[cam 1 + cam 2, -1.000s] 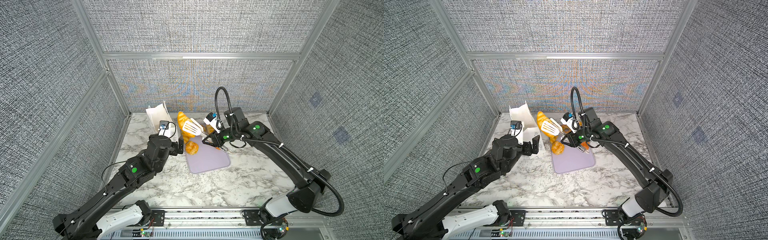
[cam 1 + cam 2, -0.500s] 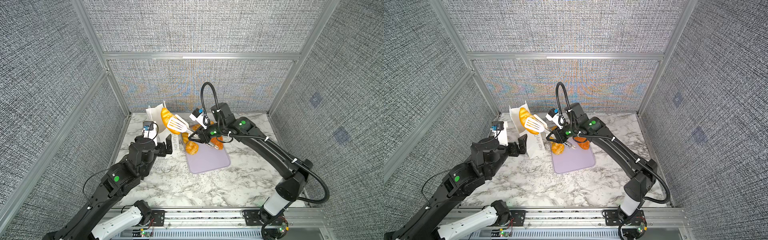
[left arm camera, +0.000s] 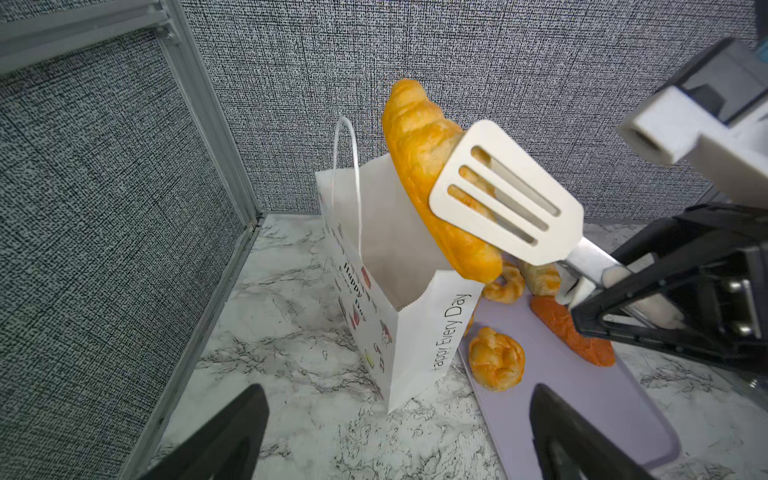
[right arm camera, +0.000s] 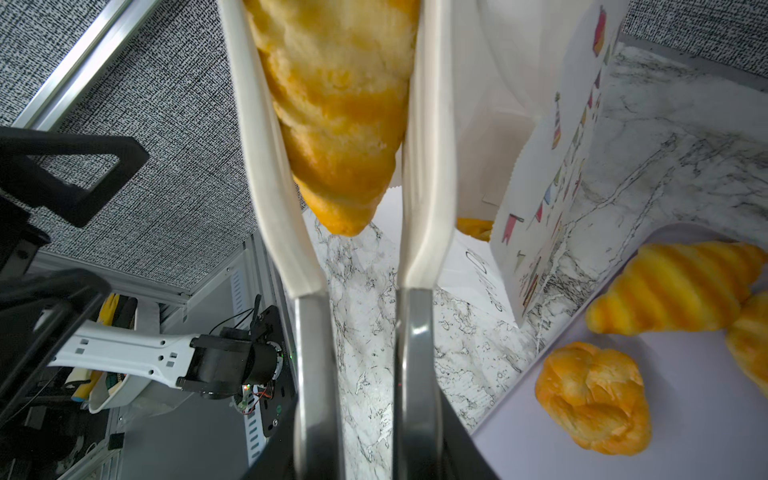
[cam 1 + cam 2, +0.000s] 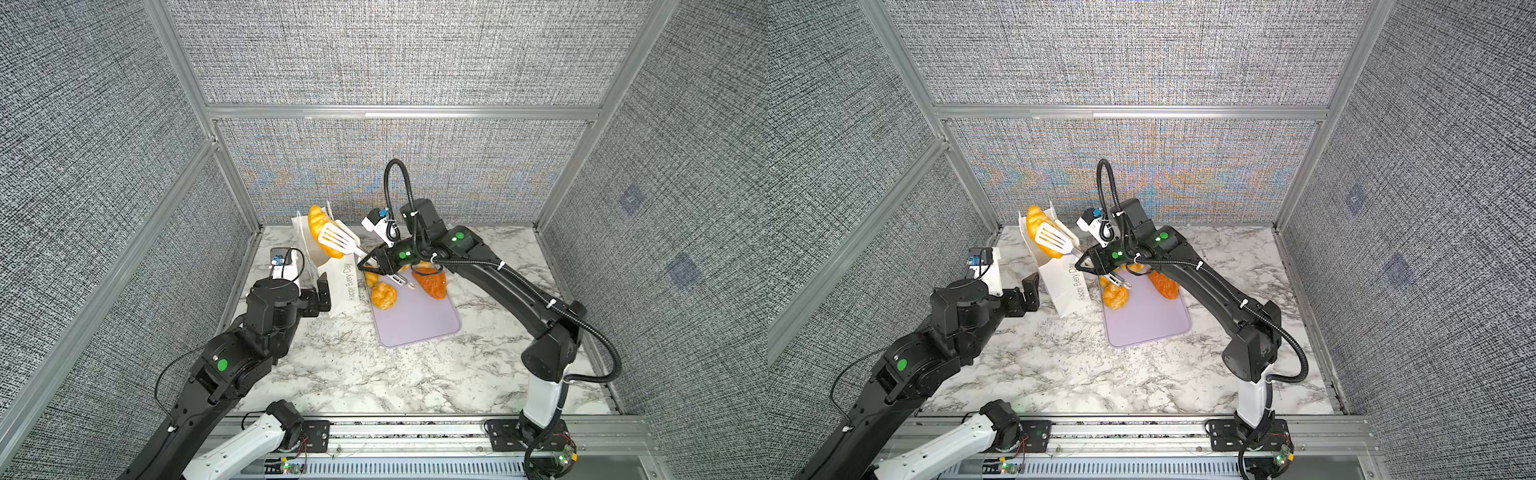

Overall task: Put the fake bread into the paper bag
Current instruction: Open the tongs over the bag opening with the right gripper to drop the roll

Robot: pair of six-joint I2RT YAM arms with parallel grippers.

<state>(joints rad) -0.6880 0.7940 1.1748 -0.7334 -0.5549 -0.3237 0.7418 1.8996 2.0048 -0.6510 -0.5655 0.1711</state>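
The left pincer (image 5: 1023, 293) stood just left of the tall white paper carrier bag (image 5: 347, 286) lettered "Happy Every Day". Its jaws were spread as wide as they go, with nothing between them, and they did not touch the bag. In the left wrist view the two black fingers (image 3: 232, 428) framed the bag's lower corner from a short way off.

The bag stood upright on the marbled white table (image 5: 374, 374), its mouth open and one string handle arched above the rim.

Directly over that mouth hung a long golden-yellow striped toy croissant (image 5: 318, 220), tilted, with its lower tip close to the bag's near rim; whether it touched the paper I cannot tell. It was clamped between the white slotted heads of metal-handled tongs (image 3: 505, 193).

Right of the bag, the right pincer (image 5: 374, 264) was closed partway around the tongs' handles, squeezing them together.

Further right of the bag, just apart from its base, lay a flat lavender tray (image 5: 415, 324). It carried a round golden knot bun (image 5: 383, 295), a darker orange-brown triangular piece (image 5: 430, 282) and a striped yellow croissant (image 4: 673, 286).
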